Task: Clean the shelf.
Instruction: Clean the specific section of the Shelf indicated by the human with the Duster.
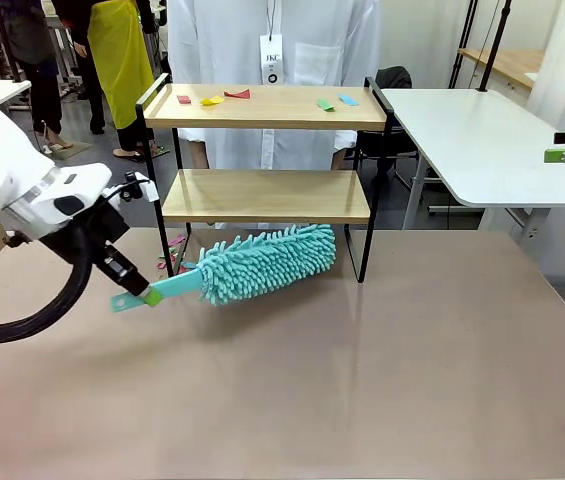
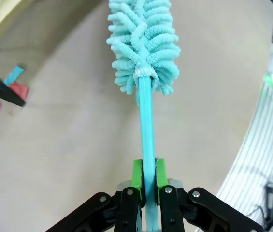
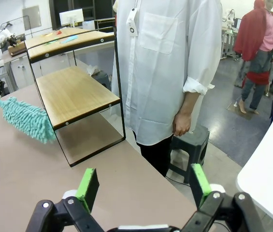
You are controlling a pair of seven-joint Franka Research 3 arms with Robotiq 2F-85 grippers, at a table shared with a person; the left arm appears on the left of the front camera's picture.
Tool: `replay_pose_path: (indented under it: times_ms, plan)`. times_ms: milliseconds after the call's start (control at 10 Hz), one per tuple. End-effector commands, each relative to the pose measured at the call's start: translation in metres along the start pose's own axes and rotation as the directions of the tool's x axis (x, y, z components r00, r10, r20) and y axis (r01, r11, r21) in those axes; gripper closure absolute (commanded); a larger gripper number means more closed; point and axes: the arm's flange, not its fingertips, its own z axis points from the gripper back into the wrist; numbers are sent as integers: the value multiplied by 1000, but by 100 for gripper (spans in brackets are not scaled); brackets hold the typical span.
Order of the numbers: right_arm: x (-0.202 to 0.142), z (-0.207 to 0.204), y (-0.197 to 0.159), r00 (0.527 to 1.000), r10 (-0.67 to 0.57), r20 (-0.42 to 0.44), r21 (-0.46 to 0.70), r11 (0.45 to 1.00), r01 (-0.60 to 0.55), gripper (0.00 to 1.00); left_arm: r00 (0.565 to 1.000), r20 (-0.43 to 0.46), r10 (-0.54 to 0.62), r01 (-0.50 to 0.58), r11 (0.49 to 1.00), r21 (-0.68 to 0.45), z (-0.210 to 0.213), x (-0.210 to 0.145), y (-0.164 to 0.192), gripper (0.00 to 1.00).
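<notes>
The shelf (image 1: 267, 196) stands at the tabletop's (image 1: 382, 380) far edge and is not yet clean. Coloured scraps (image 1: 212, 99) lie on its top board, while the lower board looks bare. The left claw (image 2: 148, 169) is clenched on the duster's (image 1: 267, 262) handle, the fluffy head low at the shelf's foot. The right claw (image 3: 145, 183) hangs released, well aside. The top board, at least, seems left to sweep.

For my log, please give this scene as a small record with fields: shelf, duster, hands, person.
shelf: coloured scraps on top board
duster: head low by the table, in front of shelf
left hand: shut on duster handle
right hand: open, holding nothing
person: stands behind shelf
</notes>
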Motion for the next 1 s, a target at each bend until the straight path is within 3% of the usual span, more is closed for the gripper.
replay_pose_path:
  times_ms: [0, 400, 600, 900]
  plan:
    - [2, 0, 1, 1000, 4, 1, 0, 1000, -4, 0, 997, -27, -69, 68, 997, -48, 17, -44, -23, 87]
    - [2, 0, 1, 1000, 4, 1, 0, 1000, -4, 0, 956, -249, -151, 169, 984, 51, 123, -20, -41, 87]
    - [2, 0, 1, 1000, 4, 1, 0, 1000, -4, 0, 893, -410, -186, 251, 962, 110, 162, 7, -59, 87]
    - [2, 0, 1, 1000, 4, 1, 0, 1000, -4, 0, 804, -579, -137, 284, 943, 171, 199, 38, -75, 87]
